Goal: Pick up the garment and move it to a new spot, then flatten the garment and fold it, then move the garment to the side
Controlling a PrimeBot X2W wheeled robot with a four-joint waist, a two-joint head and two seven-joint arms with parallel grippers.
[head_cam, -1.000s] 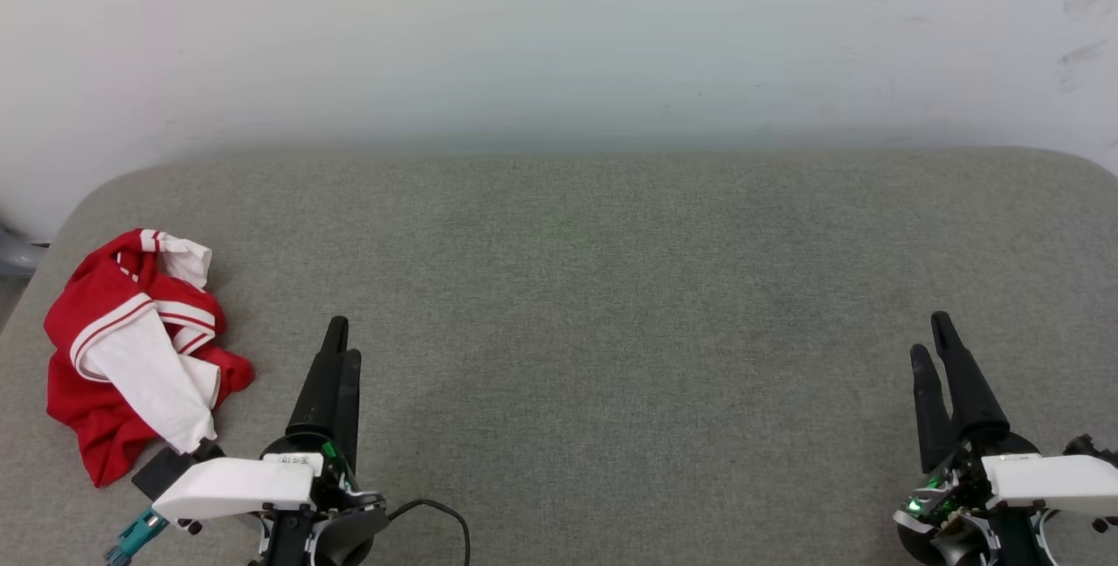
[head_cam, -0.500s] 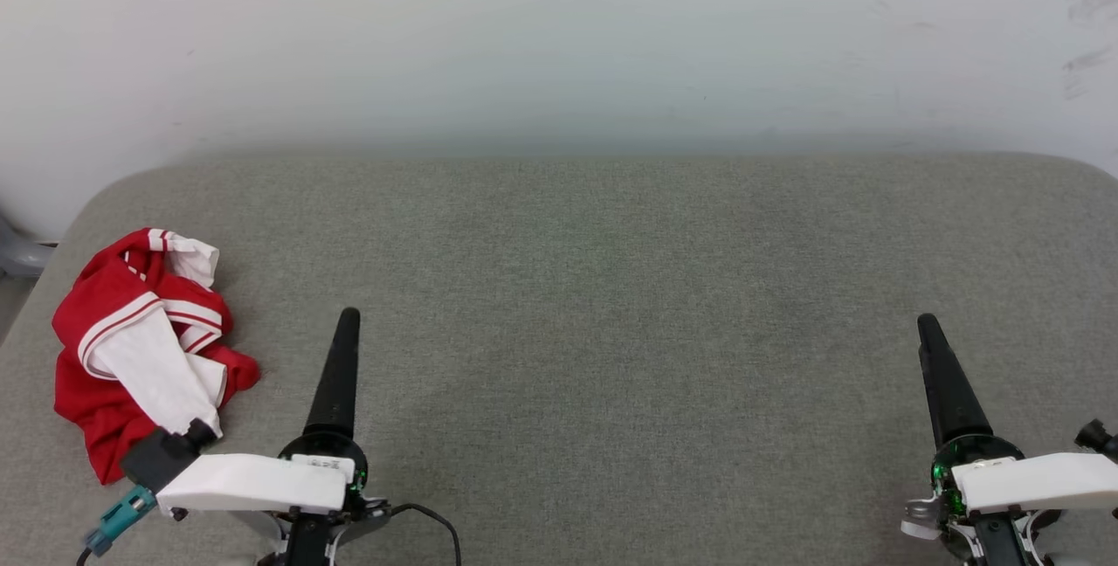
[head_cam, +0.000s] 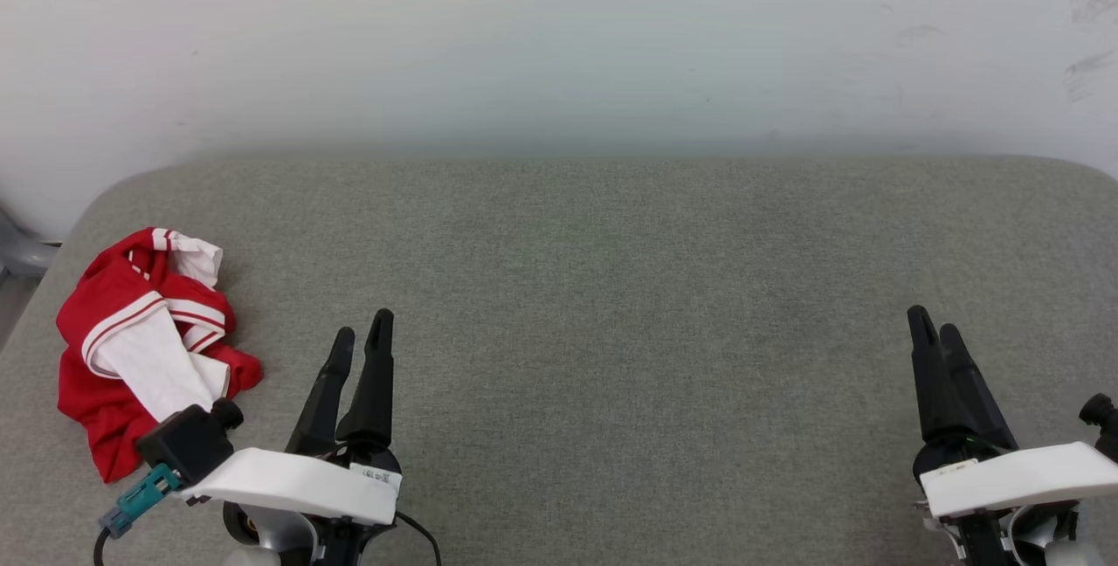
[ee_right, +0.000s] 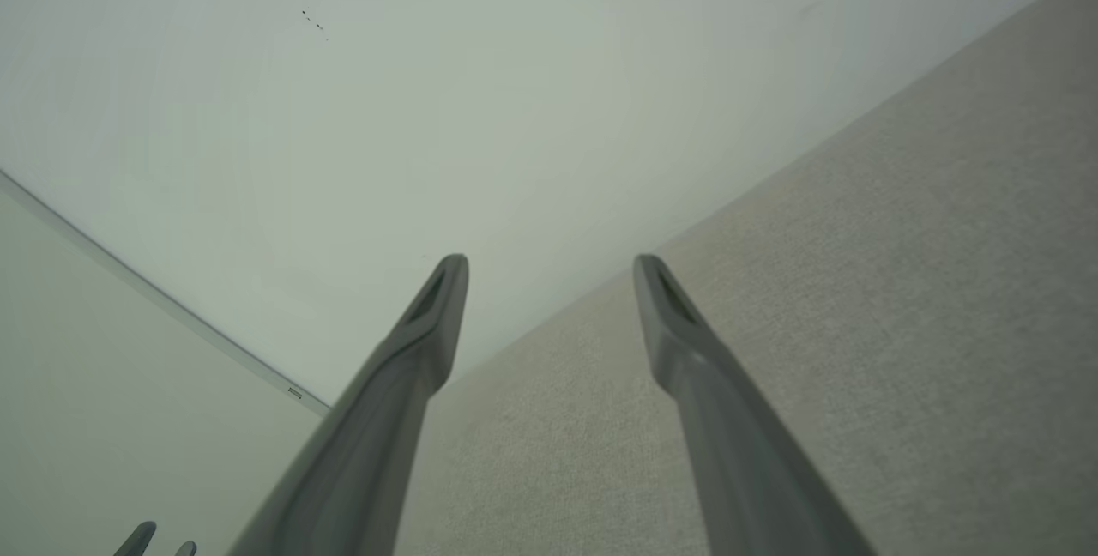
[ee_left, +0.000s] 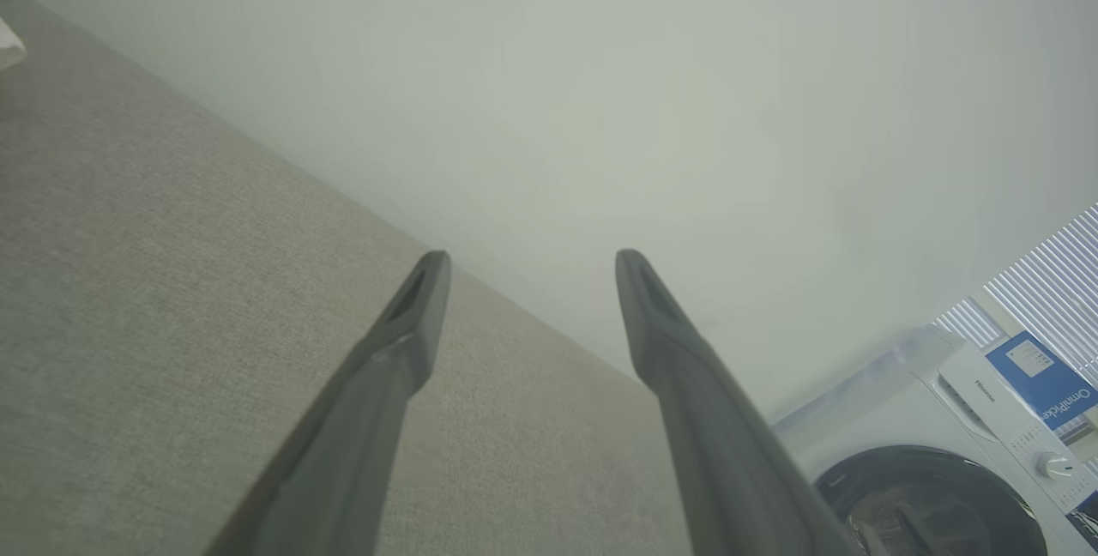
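Red garment [head_cam: 109,321] lies unmoved; left gripper [head_cam: 364,324] and right gripper [head_cam: 930,321], agape and empty, have rolled

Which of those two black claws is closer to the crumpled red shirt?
The left gripper: the garment lies crumpled just beside it, untouched, while the right gripper sits far across the grey surface.

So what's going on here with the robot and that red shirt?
A two-armed robot faces a grey padded surface. The red shirt, with white sleeves and striped trim, lies crumpled near the surface's left end, and nothing is touching it. The left gripper is just to the shirt's right, jaws open and empty. The right gripper is far off at the other end, jaws also open and empty. The pick-up has not begun yet.
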